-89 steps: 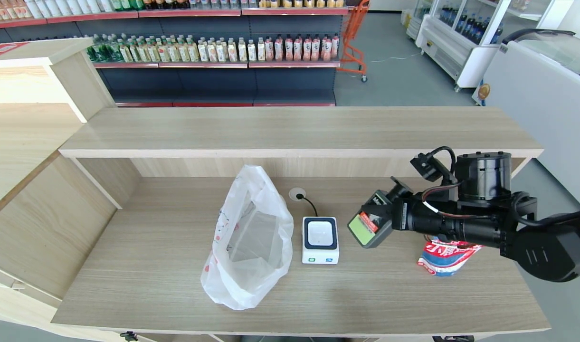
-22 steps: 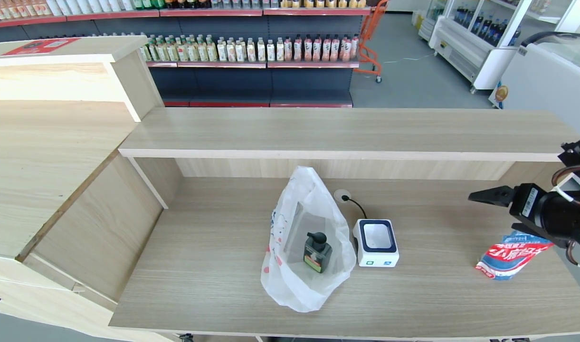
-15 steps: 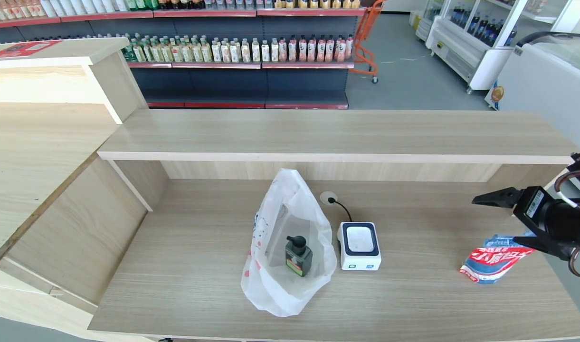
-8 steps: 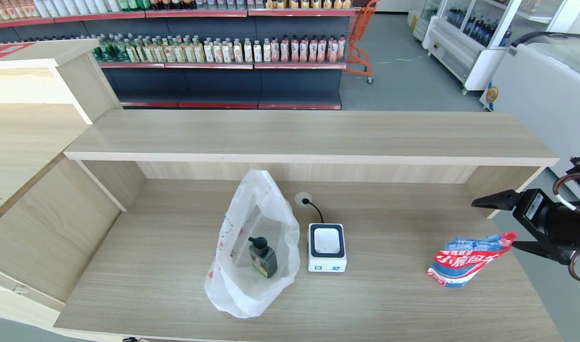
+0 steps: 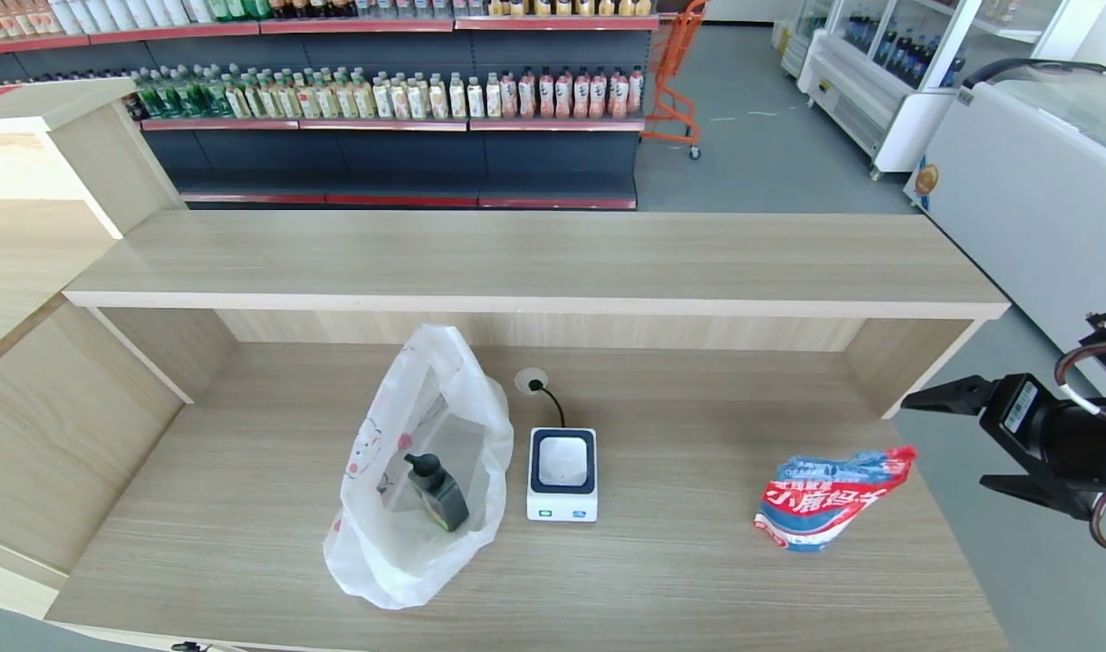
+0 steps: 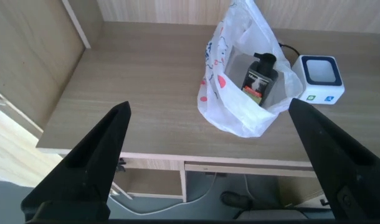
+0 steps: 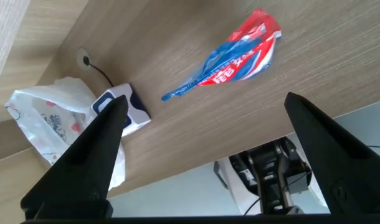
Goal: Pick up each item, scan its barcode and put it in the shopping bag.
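A white plastic shopping bag [image 5: 371, 534] stands open on the wooden counter [image 5: 697, 580], with a dark pump bottle [image 5: 437, 492] inside it. Just right of the bag sits the white barcode scanner [image 5: 562, 474]. Farther right, near the counter's end, lies a red, white and blue pouch [image 5: 829, 498]. My right gripper [image 5: 949, 442] hangs open beyond the counter's right end, apart from the pouch, holding nothing. In the left wrist view my left gripper [image 6: 205, 168] is open and held high in front of the bag [image 6: 230, 106], bottle [image 6: 258, 78] and scanner [image 6: 319, 78]. From the right wrist I see the pouch [image 7: 237, 59].
A raised ledge [image 5: 534, 263] runs along the counter's far side, and a wooden side wall [image 5: 54, 453] closes its left end. The scanner's cable [image 5: 550, 403] goes into a hole behind it. Shelves of bottles and freezers stand beyond.
The bottle, earlier held in my right gripper by the scanner, now stands in the bag. The right gripper is open and away from the pouch. The head camera has swung, shifting the whole view.
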